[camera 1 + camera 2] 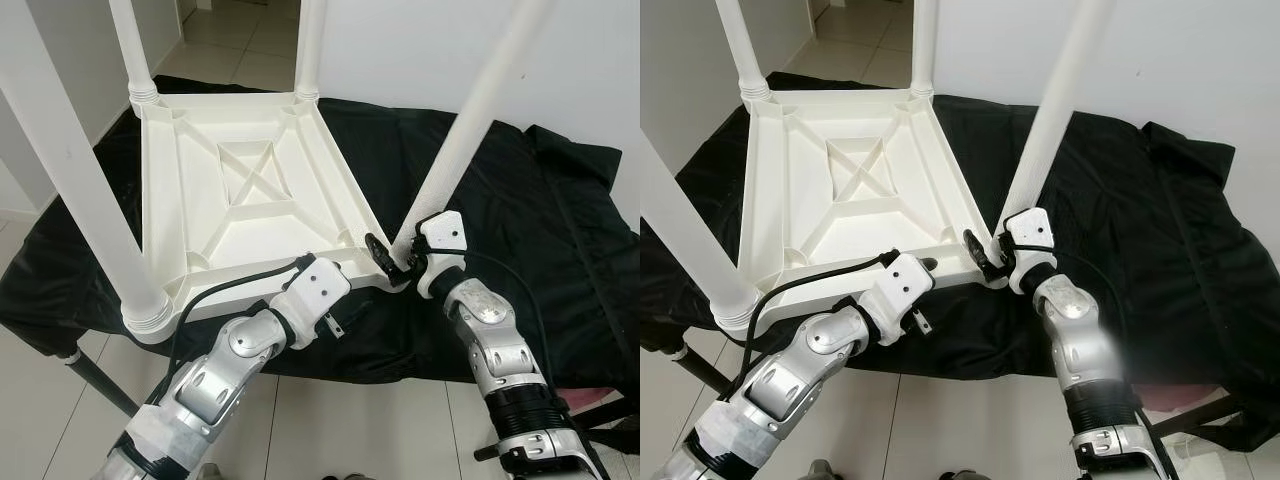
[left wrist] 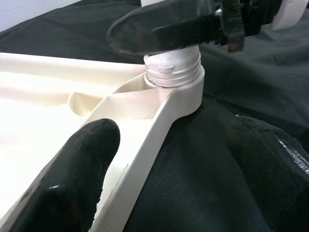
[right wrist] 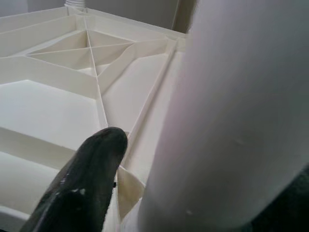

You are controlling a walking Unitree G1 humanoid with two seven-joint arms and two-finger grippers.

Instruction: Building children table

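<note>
Black cloth (image 1: 520,200); leg's threaded end (image 2: 174,67)

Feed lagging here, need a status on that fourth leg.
Right gripper open around the fourth leg at its base, threads showing above the corner socket. Left gripper open, straddling the table's rim. Nothing in the way.

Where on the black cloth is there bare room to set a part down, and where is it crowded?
Free: the black cloth right of the upturned white table, up to the wall. Crowded: the near corner, where the right gripper stands open around the tilted leg and the left gripper straddles the table's edge.
</note>
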